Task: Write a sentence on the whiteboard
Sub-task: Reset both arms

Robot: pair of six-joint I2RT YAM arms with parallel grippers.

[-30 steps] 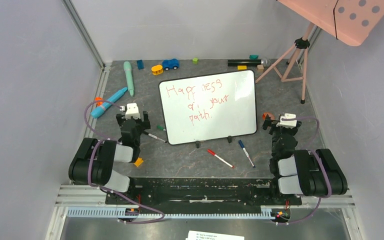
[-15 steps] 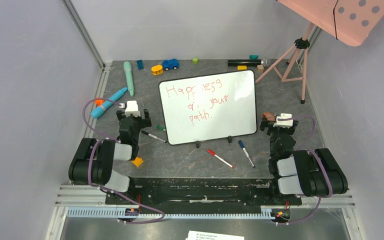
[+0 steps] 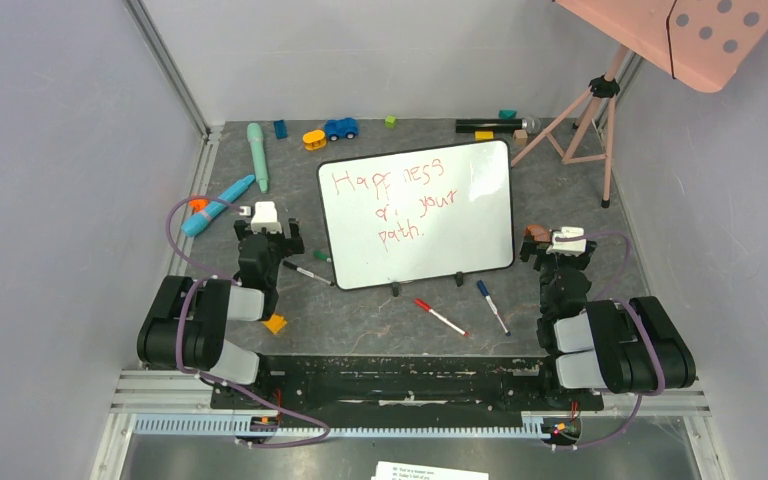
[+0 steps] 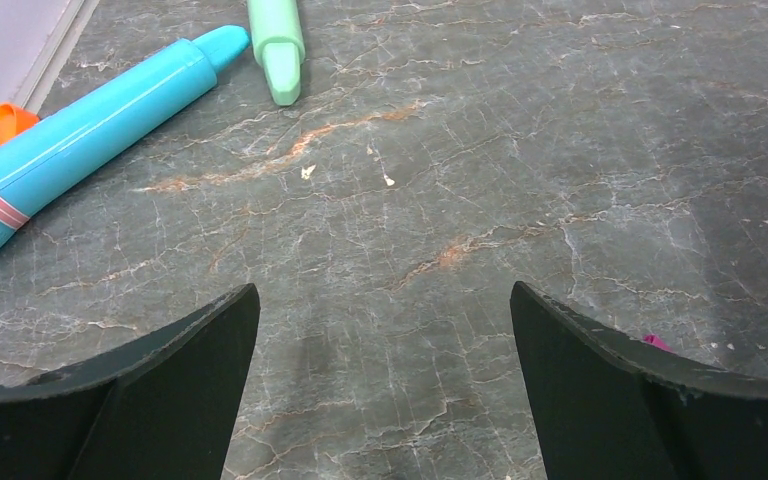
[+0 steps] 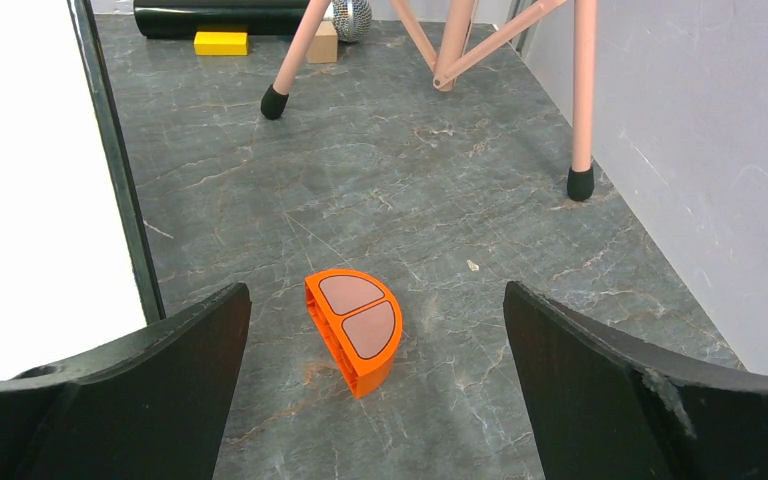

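Table [image 3: 360, 315]: grey marbled top, with both arms folded low at its near edge, one on each side.
Whiteboard [image 3: 415, 215]: lying between the two grippers, off to the right of the left one and to the left of the right one. Its long axis runs side to side, with the right end swung a little away from the arms. In the right wrist view its black rim runs just beside that gripper's left finger.
Sentence [image 3: 392, 205]: red words in three lines on the left part of the board, reading roughly "Happiness on your path." The first word is messy in the middle. My call is that the writing looks done, or close to it.
Left gripper [image 4: 380, 300]: fingers spread wide with nothing between them. Only bare table lies ahead, and the board does not show in its own view.
Right gripper [image 5: 375, 295]: also spread wide and empty, pointing along the board's right edge.
Nearer arm: close to even, but I'd lean to the right one, since the rim sits right at its finger.
Blue tube [image 4: 80, 140]: ahead and to the left of the left gripper, untouched.
Black marker [image 3: 310, 273]: just right of the left gripper, between it and the board's near left corner. It looks the handiest pen if a touch-up is wanted.
Red marker [image 3: 440, 316]: back and to the left of the right gripper, on the near side of the board.
Blue marker [image 3: 492, 306]: near the red one, closer to the right gripper.
Orange block [image 5: 355, 328]: straight ahead of the right gripper, in line with the gap between its fingers and apart from both.
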